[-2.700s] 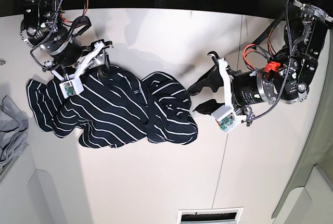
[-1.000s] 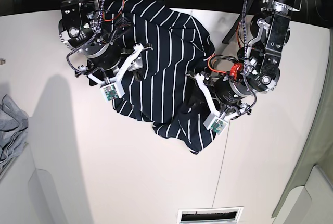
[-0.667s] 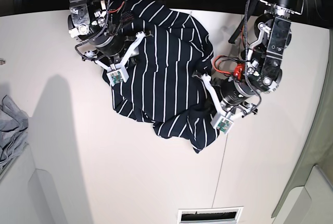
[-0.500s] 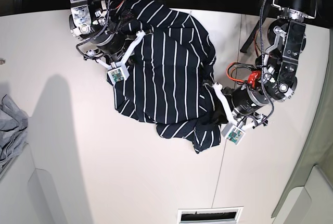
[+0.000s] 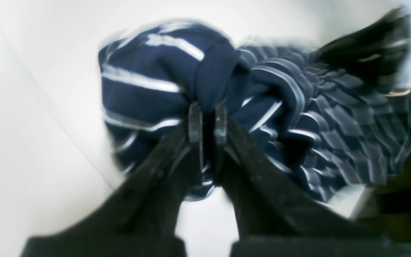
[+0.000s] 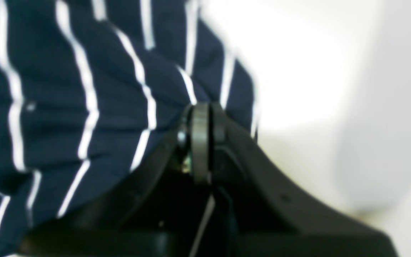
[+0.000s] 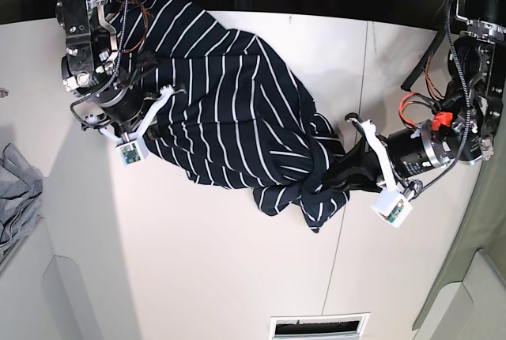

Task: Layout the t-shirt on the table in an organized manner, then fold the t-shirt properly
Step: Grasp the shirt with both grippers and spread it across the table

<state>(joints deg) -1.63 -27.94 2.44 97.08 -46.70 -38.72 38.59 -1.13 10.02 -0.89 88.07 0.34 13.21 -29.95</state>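
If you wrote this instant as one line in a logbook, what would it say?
phase: spreading | t-shirt: bunched, stretched over table | left gripper: shut on shirt | right gripper: shut on shirt

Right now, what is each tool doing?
Left tool: closed on the t-shirt, pinching bunched fabric.
Right tool: closed on the t-shirt's edge.
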